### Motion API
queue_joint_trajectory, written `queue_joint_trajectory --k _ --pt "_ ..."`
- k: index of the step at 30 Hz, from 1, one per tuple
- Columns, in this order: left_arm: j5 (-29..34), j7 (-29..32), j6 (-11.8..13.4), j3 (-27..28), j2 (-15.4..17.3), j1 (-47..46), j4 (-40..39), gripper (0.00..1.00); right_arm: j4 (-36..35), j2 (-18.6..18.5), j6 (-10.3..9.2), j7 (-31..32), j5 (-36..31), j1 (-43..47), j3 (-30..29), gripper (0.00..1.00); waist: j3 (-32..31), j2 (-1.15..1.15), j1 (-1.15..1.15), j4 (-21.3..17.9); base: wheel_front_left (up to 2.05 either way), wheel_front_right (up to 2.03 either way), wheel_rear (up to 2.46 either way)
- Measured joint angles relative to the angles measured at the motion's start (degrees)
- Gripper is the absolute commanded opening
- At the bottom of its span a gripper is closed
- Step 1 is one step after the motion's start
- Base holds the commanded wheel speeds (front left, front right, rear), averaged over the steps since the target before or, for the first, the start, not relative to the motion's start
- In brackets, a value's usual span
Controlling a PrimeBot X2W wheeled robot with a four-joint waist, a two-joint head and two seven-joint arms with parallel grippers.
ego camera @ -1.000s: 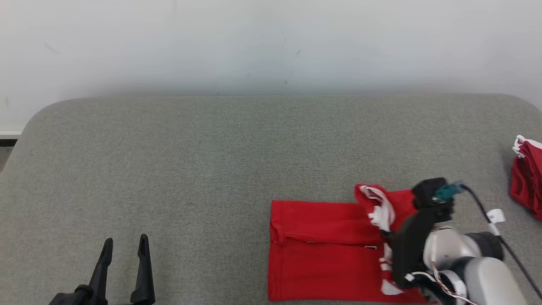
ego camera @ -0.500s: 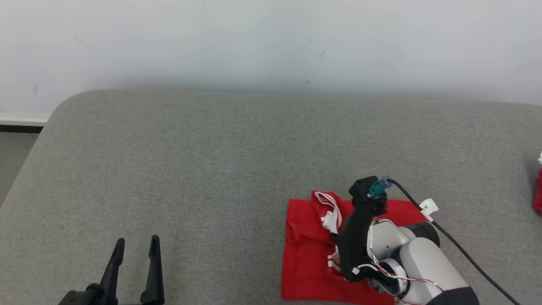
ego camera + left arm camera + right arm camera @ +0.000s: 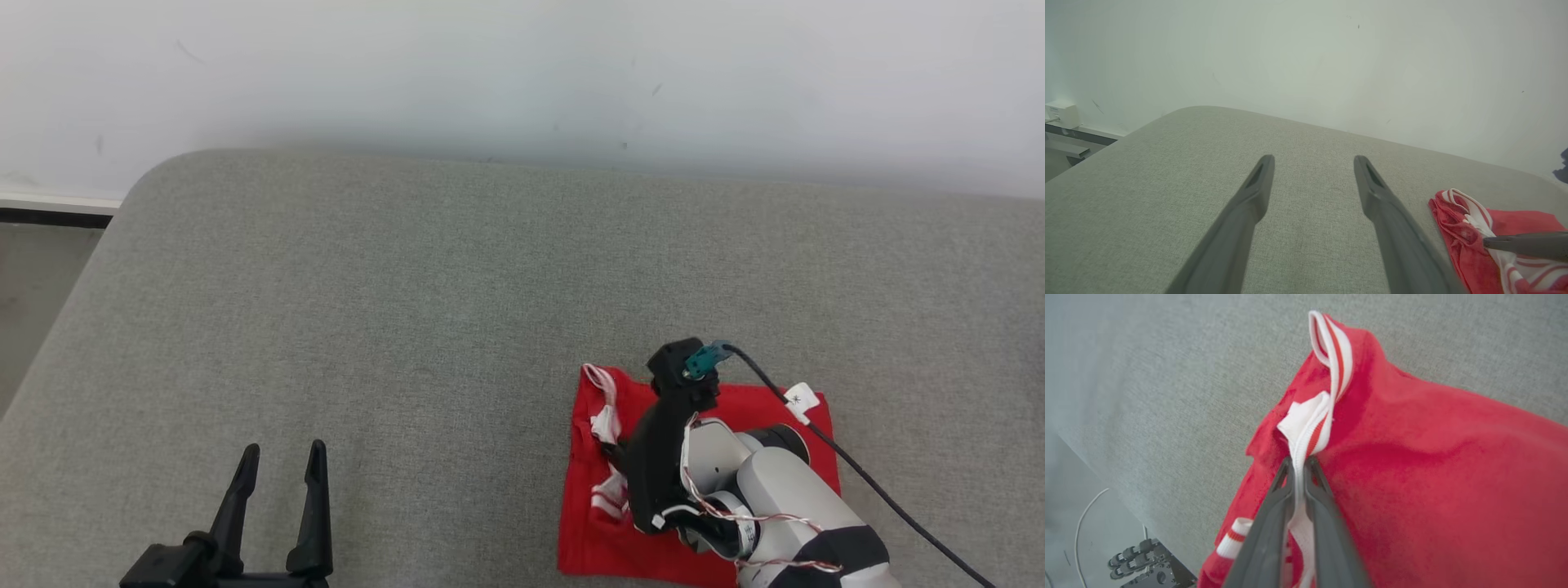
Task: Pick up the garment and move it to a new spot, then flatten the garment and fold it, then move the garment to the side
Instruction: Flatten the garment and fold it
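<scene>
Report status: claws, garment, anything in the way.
Right claw shut on white striped trim of red fabric garment. Left claw open above grey padded surface. Nothing seen blocking.

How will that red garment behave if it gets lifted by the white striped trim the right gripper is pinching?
Probably floppy: the red garment lies in soft creases, so it would likely drape and unfold below the right gripper. It looks thin, so likely light. Dragged sideways, it may catch on the grey fabric surface and bunch.
</scene>
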Motion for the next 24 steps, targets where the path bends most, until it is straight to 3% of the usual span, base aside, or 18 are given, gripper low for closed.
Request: queue_joint_trajectory --k 7,12,19,24 --pt "0.0 0.0 0.3 0.7 0.0 0.1 -0.3 1.0 -0.5 0.1 0.0 -8.4 8.2 -1.6 0.9 1.0 -0.1 0.0 0.0 -1.0 0.0 0.0 0.0" --pt "0.5 0.0 0.5 1.3 0.0 0.4 -0.4 1.0 -1.4 0.1 0.0 -20.8 9.1 -3.3 -2.6 1.0 -0.9 0.0 0.0 -2.9 0.0 0.0 0.0" --pt "0.9 0.0 1.6 1.8 0.0 0.7 0.6 1.0 -4.3 -3.4 0.0 -32.1 -3.2 1.0 -8.2 1.0 -2.5 0.0 0.0 -5.7 0.0 0.0 0.0" --pt "0.9 0.0 2.3 1.9 0.0 -0.5 1.2 1.0 -7.3 -5.0 0.0 -38.5 -7.9 6.9 -12.6 1.0 -3.5 -0.01 0.0 -7.5 0.0 0.0 0.0"
